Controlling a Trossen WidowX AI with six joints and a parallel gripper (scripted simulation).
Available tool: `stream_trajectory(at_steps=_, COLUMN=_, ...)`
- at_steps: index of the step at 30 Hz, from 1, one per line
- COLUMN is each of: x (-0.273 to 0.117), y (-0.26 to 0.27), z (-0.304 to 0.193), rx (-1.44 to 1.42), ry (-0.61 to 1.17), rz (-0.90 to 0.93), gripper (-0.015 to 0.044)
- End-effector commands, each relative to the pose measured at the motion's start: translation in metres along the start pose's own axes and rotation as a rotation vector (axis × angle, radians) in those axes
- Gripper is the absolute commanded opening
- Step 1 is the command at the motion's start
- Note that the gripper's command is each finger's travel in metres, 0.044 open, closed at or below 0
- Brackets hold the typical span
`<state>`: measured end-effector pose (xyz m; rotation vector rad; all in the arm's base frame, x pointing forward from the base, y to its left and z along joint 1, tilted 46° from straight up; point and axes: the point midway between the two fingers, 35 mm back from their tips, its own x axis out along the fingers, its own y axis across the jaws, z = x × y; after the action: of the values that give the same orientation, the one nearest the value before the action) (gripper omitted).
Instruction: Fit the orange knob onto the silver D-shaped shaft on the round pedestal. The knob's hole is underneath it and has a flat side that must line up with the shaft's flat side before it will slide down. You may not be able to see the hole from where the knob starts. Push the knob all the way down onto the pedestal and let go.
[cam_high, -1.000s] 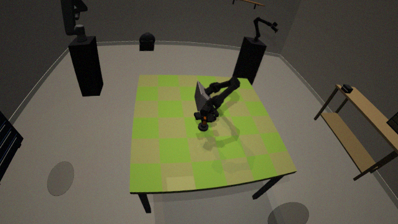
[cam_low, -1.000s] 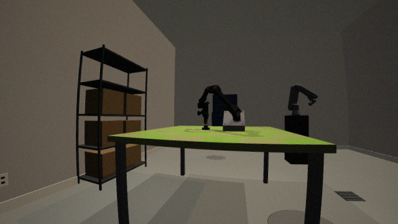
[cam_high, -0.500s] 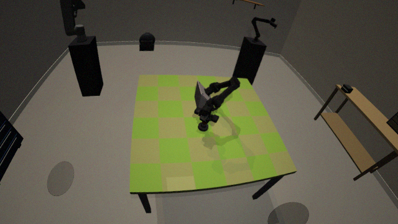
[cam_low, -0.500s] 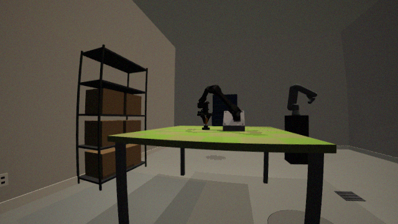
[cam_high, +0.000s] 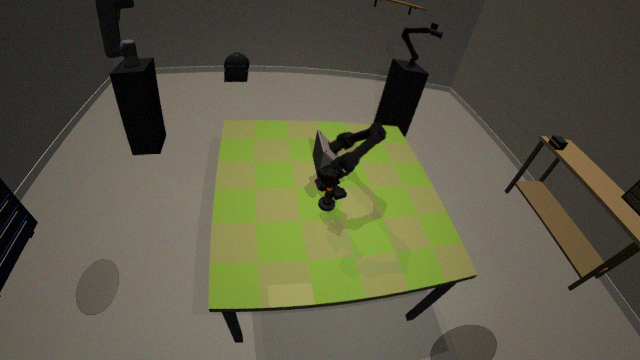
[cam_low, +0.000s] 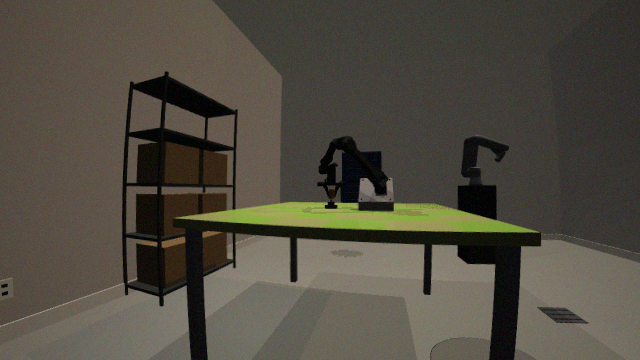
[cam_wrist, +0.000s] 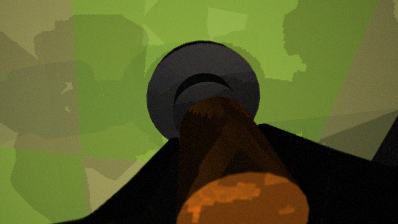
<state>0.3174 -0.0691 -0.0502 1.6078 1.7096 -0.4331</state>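
Gripper (cam_high: 330, 191) (cam_low: 331, 193) clamped on orange knob (cam_high: 328, 194) (cam_low: 331, 194) (cam_wrist: 242, 197), held over the round pedestal (cam_high: 326, 204) (cam_low: 331, 205) (cam_wrist: 202, 60). Shaft hidden; seating unclear. Mismatched flats could jam the knob; pressing then might tilt it or make it slip.

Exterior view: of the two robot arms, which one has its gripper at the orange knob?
The black arm on the checkered table; the grey one stands on a black pedestal.

Around the bench (cam_high: 282, 242) (cam_low: 350, 235), whose top is showing lime-green and tan checks, things are wearing other colours: the knob (cam_wrist: 245, 200) above it is glowing orange, the pedestal (cam_high: 326, 204) (cam_low: 331, 205) (cam_wrist: 202, 60) on it is looking dark grey, and the boxes (cam_low: 180, 165) beyond it are showing brown.
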Motion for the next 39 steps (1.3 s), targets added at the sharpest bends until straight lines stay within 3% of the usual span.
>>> stream_trajectory(at_steps=1, x=-0.0028, y=-0.0011, z=0.0001, rx=0.046, ry=-0.006, rz=0.002, gripper=0.0000)
stream_trajectory(at_steps=39, x=-0.0004, y=0.0027, z=0.0009, rx=0.046, ry=-0.006, rz=0.002, gripper=0.0000)
